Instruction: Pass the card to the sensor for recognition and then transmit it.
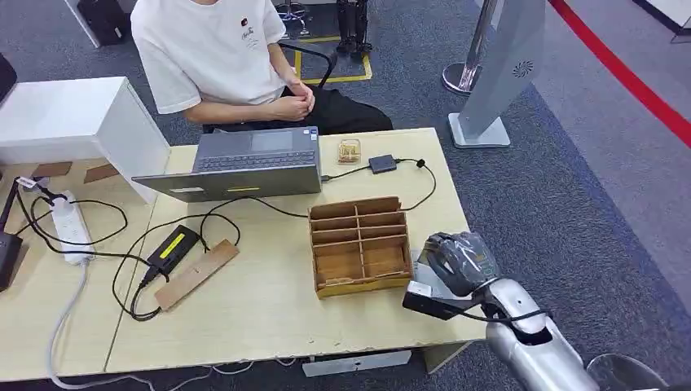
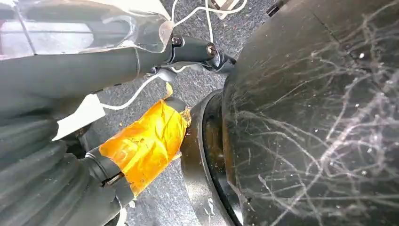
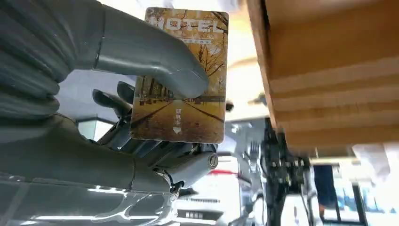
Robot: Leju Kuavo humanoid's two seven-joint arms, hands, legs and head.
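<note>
In the right wrist view a hotel card (image 3: pixel 183 80) printed with a tree-lined autumn road is pinched between the thumb and fingers of my right hand (image 3: pixel 141 94). The card stands close beside the wall of the wooden divider box (image 3: pixel 329 70). Seen from the head, my right hand (image 1: pixel 458 261) hovers at the table's right edge, just right of the box (image 1: pixel 358 244), and it hides the card. A small black device (image 1: pixel 381 164) lies at the far side of the table, cabled to the laptop (image 1: pixel 244 163). My left hand (image 2: pixel 117 117) hangs beside my body, holding nothing.
A person in a white shirt (image 1: pixel 212 49) sits behind the laptop, hands clasped. A small yellowish item (image 1: pixel 349 151) lies left of the small black device. A power strip (image 1: pixel 72 228), black adapter (image 1: pixel 173 247), cables and a wooden slat (image 1: pixel 195 274) occupy the left of the table (image 1: pixel 269 318).
</note>
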